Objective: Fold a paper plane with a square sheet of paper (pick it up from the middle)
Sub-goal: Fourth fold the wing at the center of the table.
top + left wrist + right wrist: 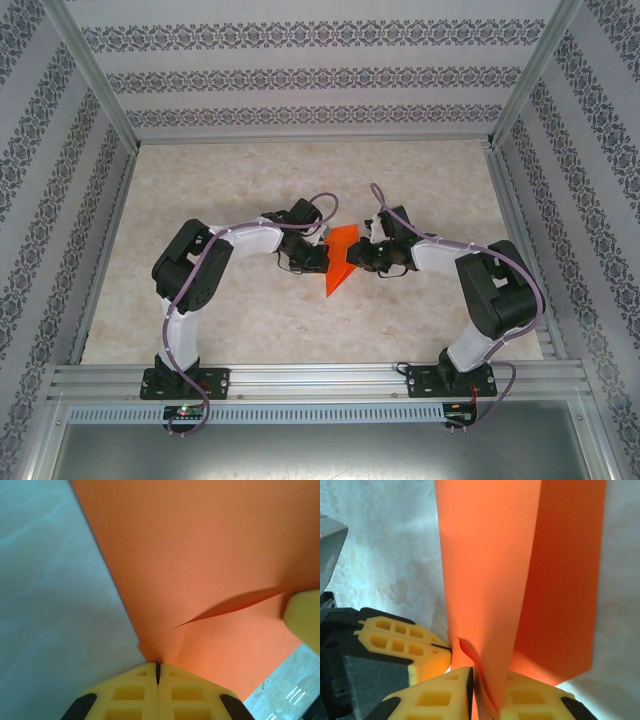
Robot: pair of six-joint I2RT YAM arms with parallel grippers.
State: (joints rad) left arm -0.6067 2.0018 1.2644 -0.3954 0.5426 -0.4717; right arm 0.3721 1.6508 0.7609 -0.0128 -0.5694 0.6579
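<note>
**A:** Where's the square sheet of paper?

**B:** Folded to a pointed wedge, between the two wrists on the middle of the tabletop, tip toward the arm bases. It rests on the table, with a folded flap raised. Left jaws are clenched on a corner, pads nearly shut. On the right, the sheet runs between the jaws and hides one inner edge, so I can't tell if they bite or sit loose.

**A:** Risks?

**B:** Three.
1. If the right side is loose, the sheet stays on the table under the left fingertips, so the flap drops and the fold opens.
2. If both bite and the arms pull apart, it probably tears at the left corner, which is a tiny contact patch.
3. The two sets of jaws sit just beside each other, so any inward correction risks a finger clash.

**A:** What do the views add?

**B:**
- **Top view:** gives the layout, meaning the wedge outline, the arms converging and plenty of free tabletop around. Grip detail comes from the wrist cams.
- **Left wrist:** shows the nearly shut seam, a loose flap edge lifting and casting a shadow, and a right fingertip at that flap.
- **Right wrist:** shows a crumple where the paper enters the jaws. It also shows two panels standing at an angle, and the left arm's fingers touching or nearly touching the sheet.

**A:** The crumple worries me.

**B:** Same. A bad crease there would skew the centre line.
</note>
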